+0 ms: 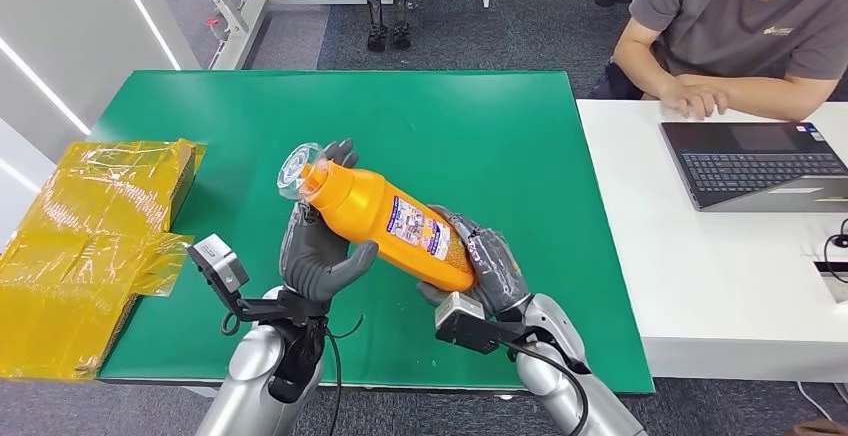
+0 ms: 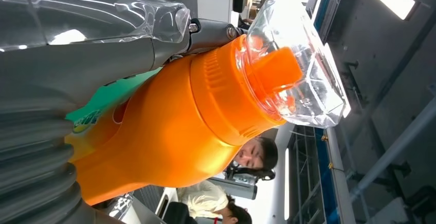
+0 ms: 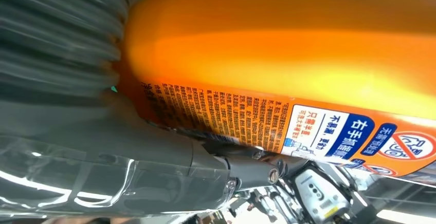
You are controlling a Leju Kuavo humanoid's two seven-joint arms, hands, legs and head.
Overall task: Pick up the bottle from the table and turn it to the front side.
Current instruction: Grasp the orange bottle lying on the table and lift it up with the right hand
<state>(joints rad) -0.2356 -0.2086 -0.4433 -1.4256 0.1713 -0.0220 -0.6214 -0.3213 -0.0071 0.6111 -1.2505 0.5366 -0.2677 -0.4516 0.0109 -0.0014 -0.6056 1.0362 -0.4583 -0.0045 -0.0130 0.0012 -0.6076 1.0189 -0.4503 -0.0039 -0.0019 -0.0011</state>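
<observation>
An orange bottle (image 1: 385,221) with a clear cap (image 1: 299,170) is held tilted above the green table (image 1: 480,126), cap toward the far left, its printed label facing up. My left hand (image 1: 318,251) is open beside its upper part just below the cap. My right hand (image 1: 487,261) wraps around its base end. In the left wrist view the orange bottle (image 2: 169,131) and its clear cap (image 2: 301,75) sit against my left hand (image 2: 67,75). In the right wrist view the bottle (image 3: 288,54) shows its label (image 3: 329,129) and lies against my right hand (image 3: 103,152).
A yellow plastic-wrapped package (image 1: 90,246) lies at the table's left edge. To the right stands a white table (image 1: 700,286) with an open laptop (image 1: 760,164); a person (image 1: 740,26) sits behind it, hand near the laptop. Metal frame legs (image 1: 260,11) stand beyond the far edge.
</observation>
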